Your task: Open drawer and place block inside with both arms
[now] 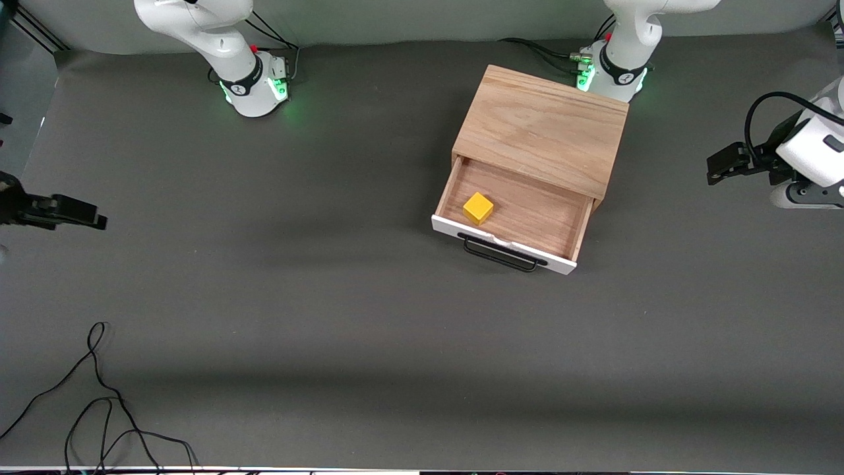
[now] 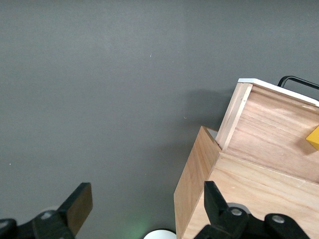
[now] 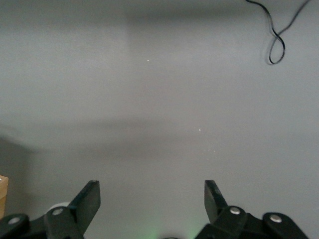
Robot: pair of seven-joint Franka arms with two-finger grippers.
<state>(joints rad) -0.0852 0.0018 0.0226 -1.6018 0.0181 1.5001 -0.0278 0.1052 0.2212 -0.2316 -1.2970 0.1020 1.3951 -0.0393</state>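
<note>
The drawer (image 1: 527, 214) stands pulled open from the light oak cabinet (image 1: 544, 128), its white front and black wire handle (image 1: 501, 254) toward the front camera. The yellow block (image 1: 478, 208) lies inside the drawer, near the front panel at the right arm's end. My left gripper (image 1: 715, 168) is open and empty, up in the air off the left arm's end of the cabinet. Its wrist view (image 2: 147, 199) shows the cabinet (image 2: 259, 199), the drawer (image 2: 274, 134) and an edge of the block (image 2: 314, 138). My right gripper (image 1: 95, 221) is open and empty over bare table; its wrist view (image 3: 152, 196) shows the same.
A loose black cable (image 1: 99, 396) lies on the grey table near the front camera at the right arm's end; it also shows in the right wrist view (image 3: 276, 40). The arms' green-lit bases (image 1: 257, 89) stand along the table edge farthest from the front camera.
</note>
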